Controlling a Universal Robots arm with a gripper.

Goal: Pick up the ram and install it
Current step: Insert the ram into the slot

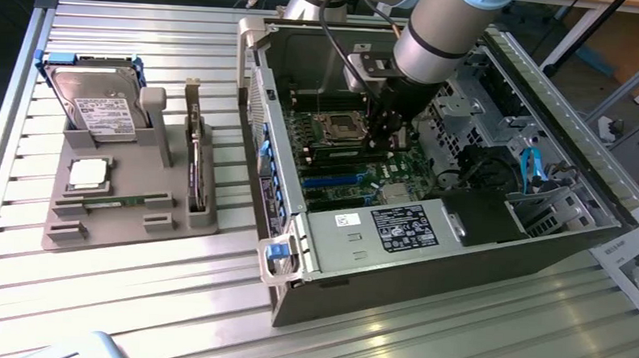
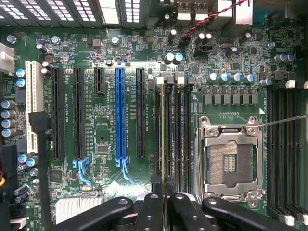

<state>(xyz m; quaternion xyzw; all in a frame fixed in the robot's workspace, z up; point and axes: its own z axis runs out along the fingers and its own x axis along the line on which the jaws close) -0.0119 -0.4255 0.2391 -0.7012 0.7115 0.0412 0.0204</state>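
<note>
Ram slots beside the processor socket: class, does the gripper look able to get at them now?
Probably yes: the case lies open, and the gripper, shut on the ram, hangs right above the slots.

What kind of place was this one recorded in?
Likely a robotics lab bench for computer assembly: an open computer case on a slatted metal table, a robot arm reaching into it, a grey fixture holding parts.

The ram [image 2: 164, 139] was seen only edge-on between the jaws, one end covered by them, its chips hidden. The arm [image 1: 447, 31] was cut off by the exterior view's upper edge.
</note>
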